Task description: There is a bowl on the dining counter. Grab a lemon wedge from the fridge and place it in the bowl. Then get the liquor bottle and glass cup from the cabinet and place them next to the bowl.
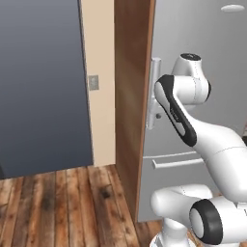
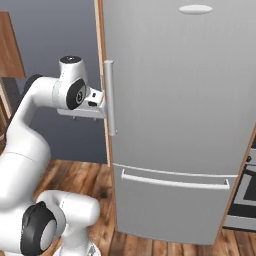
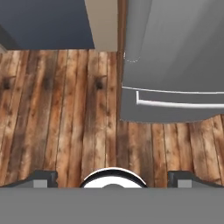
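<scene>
While wide open, hand (image 2: 98, 104) just beside the fridge handle (image 2: 109, 97).

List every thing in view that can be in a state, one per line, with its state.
Fridge upper door: closed.
Fridge lower drawer: closed.
Vertical door handle: not gripped; the hand sits right beside it.
Drawer handle: untouched.
Gripper: open, empty, pointing down at the wood floor.
Oven to the fridge's right: door looks closed, partly cut off.
</scene>
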Tool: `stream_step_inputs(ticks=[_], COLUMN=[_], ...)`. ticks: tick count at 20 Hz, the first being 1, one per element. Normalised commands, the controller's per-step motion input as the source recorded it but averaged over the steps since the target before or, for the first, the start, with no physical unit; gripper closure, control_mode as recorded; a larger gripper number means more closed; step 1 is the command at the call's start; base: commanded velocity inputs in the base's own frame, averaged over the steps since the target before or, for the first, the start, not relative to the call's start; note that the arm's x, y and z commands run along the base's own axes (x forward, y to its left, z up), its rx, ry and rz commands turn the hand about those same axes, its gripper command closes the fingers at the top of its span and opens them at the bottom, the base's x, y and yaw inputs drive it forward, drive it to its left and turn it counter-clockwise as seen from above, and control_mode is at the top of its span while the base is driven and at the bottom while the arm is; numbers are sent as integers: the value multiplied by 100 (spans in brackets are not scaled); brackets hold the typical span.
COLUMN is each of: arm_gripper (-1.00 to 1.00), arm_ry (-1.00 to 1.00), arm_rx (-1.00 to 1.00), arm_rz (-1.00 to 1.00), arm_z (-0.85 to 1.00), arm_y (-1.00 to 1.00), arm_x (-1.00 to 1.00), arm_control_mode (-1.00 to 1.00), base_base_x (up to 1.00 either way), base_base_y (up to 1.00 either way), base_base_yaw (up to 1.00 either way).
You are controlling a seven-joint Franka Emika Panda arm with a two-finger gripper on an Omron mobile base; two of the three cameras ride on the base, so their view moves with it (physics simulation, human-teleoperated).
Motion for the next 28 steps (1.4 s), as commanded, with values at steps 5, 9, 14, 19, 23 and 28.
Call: stream_step_inputs(ticks=[5, 9, 14, 19, 23, 28], arm_gripper=[-100, -100, -100, -100, -100, -100], arm_ry=[0, 2, -4, -21, -17, -8], arm_rx=[0, 0, -5, -7, -4, -1], arm_rz=[0, -9, -21, -17, -13, -9], arm_z=[0, 0, 0, 0, 0, 0], arm_y=[0, 9, 13, 8, 0, 0], arm_x=[0, 0, -11, 11, 26, 44], arm_control_mode=[100, -100, -100, -100, -100, -100], base_base_x=[38, 0, 0, 0, 0, 0], base_base_y=[20, 10, 0, 0, 0, 0], base_base_yaw=[-19, -10, 0, 0, 0, 0])
